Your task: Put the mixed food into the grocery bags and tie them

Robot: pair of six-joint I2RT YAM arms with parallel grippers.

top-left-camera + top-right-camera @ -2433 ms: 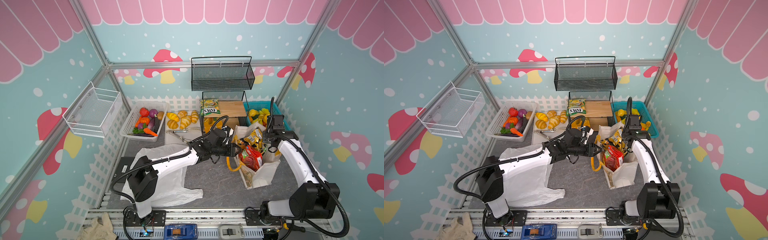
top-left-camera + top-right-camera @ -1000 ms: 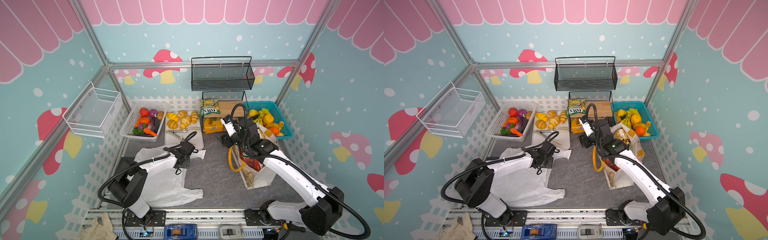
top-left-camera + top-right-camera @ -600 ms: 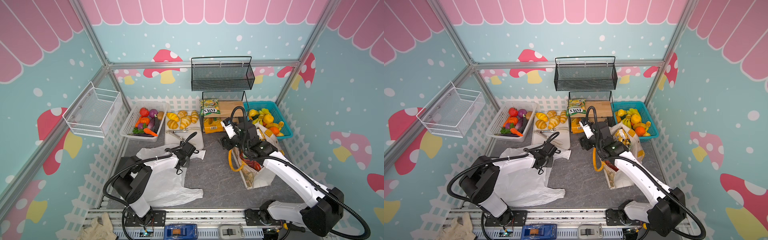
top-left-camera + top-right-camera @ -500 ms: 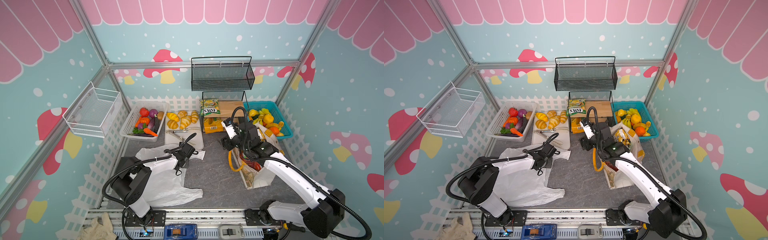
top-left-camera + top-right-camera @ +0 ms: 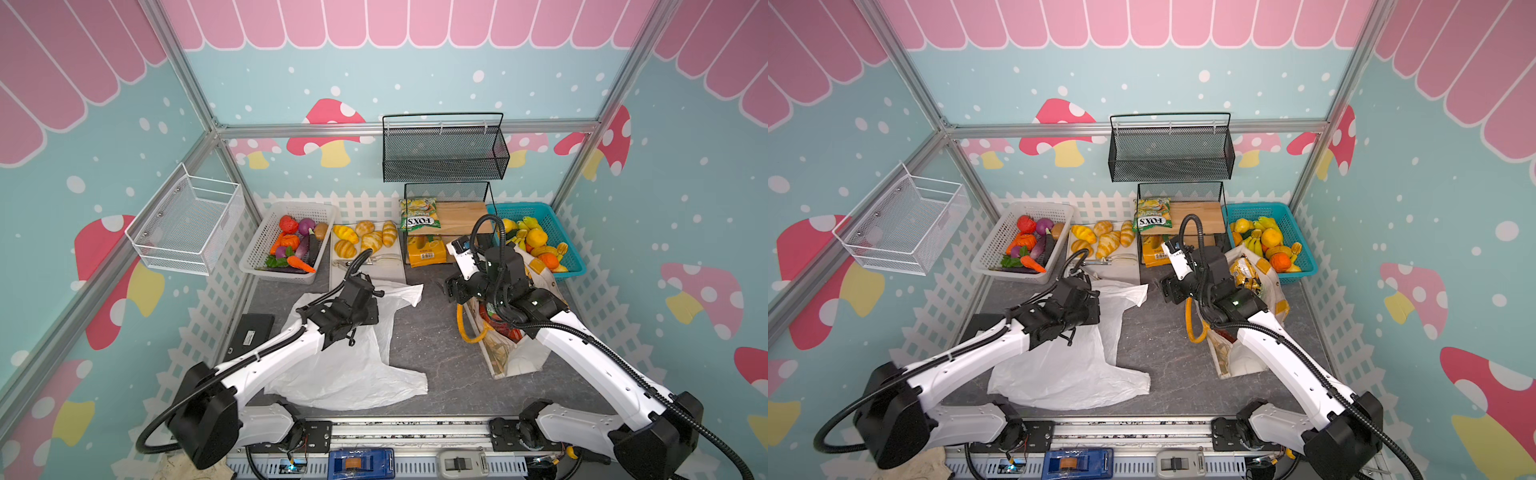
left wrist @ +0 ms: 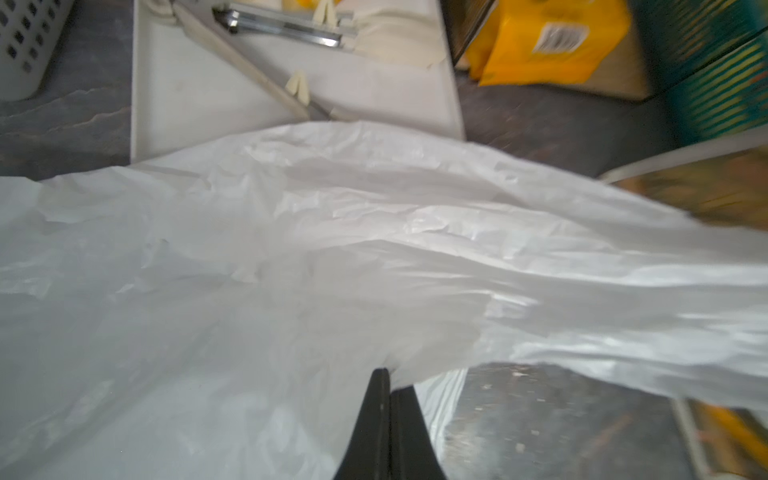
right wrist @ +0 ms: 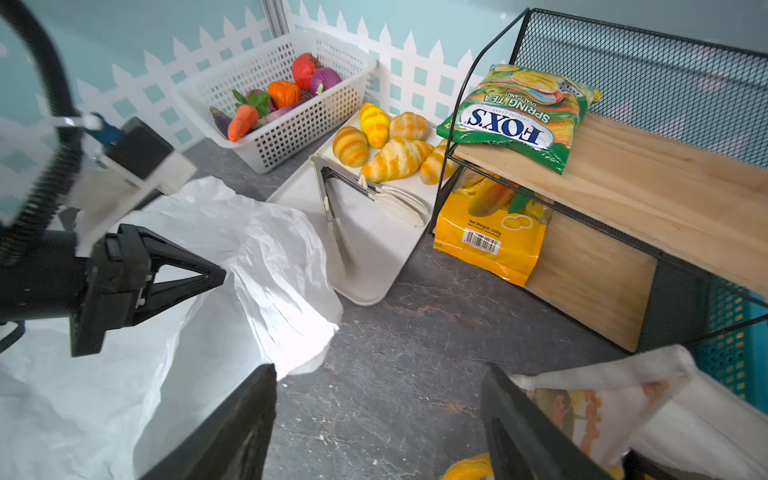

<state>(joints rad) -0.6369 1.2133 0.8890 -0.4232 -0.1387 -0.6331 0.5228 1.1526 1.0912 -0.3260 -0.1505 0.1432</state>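
Film of the thin, crinkled white plastic carrier bag (image 5: 349,374) lies spread across the left of the grey tabletop (image 5: 432,332); the stiff off-white tote with yellow handles (image 5: 525,359) stands at right, holding snack packets (image 5: 1246,270). The left gripper (image 6: 389,376), reaching low, pinches a raised fold of film, while the right gripper (image 7: 376,370) hovers spread wide over the bare strip between bags. Toy vegetables (image 5: 291,243) fill the white perforated basket (image 5: 258,245) behind.

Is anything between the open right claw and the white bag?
Nothing visible. The right gripper is open beside the bag, with only bare table between. The left gripper pinches the bag.
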